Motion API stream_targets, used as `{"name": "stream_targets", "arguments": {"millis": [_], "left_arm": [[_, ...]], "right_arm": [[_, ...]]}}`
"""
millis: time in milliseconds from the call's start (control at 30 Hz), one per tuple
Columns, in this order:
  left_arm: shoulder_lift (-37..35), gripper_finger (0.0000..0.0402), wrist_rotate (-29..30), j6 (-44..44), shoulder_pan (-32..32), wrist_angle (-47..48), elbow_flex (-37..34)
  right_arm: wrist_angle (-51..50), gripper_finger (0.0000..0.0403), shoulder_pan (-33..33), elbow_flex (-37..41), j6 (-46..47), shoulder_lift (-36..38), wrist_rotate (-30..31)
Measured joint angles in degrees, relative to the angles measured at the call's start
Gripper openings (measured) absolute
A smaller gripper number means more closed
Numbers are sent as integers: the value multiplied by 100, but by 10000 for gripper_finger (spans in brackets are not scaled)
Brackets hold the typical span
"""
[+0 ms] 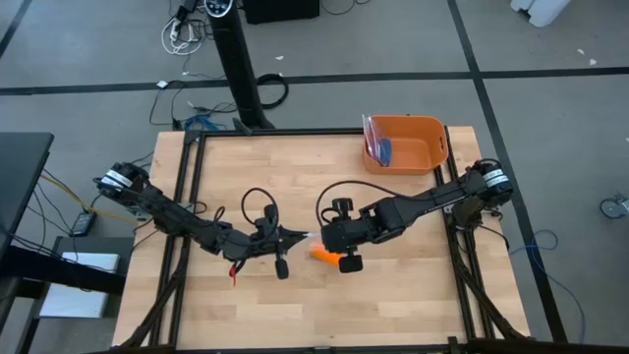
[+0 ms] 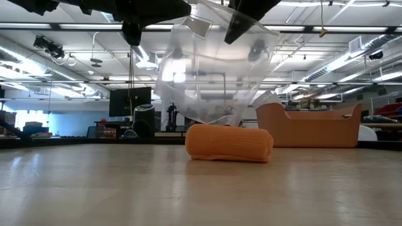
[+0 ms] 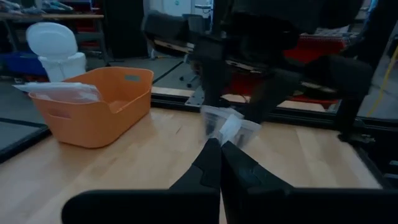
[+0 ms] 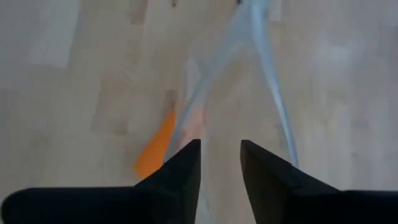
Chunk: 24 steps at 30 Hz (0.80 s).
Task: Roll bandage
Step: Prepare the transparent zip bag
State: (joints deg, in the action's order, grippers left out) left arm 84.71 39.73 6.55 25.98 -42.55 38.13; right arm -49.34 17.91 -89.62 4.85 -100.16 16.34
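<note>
Presently, one bandage (image 2: 229, 144), already wound into a compact orange roll, lies on the wooden table (image 1: 413, 305) directly below the right gripper (image 4: 220, 163), whose fingers stand parted around nothing; the rolling looks complete, with bagging or stowing apparently left. One clear plastic bag (image 2: 213, 69) hangs above the roll, its edge pinched in the clenched left gripper (image 3: 220, 163), just ahead of that claw's tips. One orange bin (image 1: 405, 144), well behind the right gripper, holds further packets.
</note>
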Motion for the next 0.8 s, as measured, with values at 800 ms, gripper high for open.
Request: {"name": "stream_targets", "arguments": {"millis": [800], "left_arm": [[0, 1, 196, 11, -11, 99, 0]], "right_arm": [[752, 3, 12, 203, 161, 25, 199]]}}
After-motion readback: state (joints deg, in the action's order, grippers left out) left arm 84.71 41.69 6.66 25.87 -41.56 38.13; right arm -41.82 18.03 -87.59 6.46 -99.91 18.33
